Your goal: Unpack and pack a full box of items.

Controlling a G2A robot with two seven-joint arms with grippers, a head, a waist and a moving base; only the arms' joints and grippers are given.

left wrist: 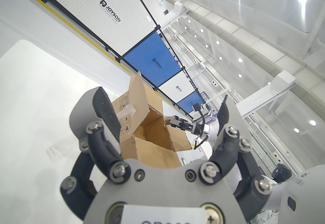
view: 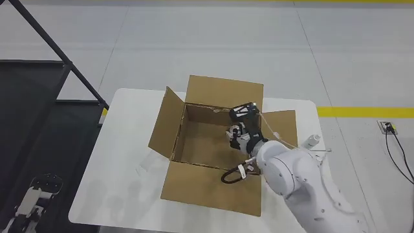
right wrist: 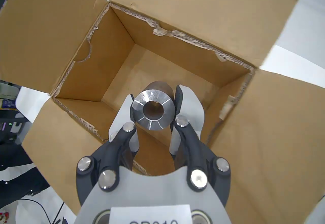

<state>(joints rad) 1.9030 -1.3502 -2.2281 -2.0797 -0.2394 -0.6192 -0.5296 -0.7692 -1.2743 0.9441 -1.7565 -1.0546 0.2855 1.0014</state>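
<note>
While over the box [right wrist: 114, 57], metal cylinder [right wrist: 154, 113] between jaws of right gripper [right wrist: 155, 103]

My right gripper [right wrist: 155, 102] fingers cover the sides of the metal cylinder [right wrist: 154, 110], so I mostly get its end face. Together they block a chunk of the box [right wrist: 203, 6] floor. The flaps [right wrist: 279, 146] run off the frame edges. In the left wrist view, the box walls hide most of its inside.
</note>
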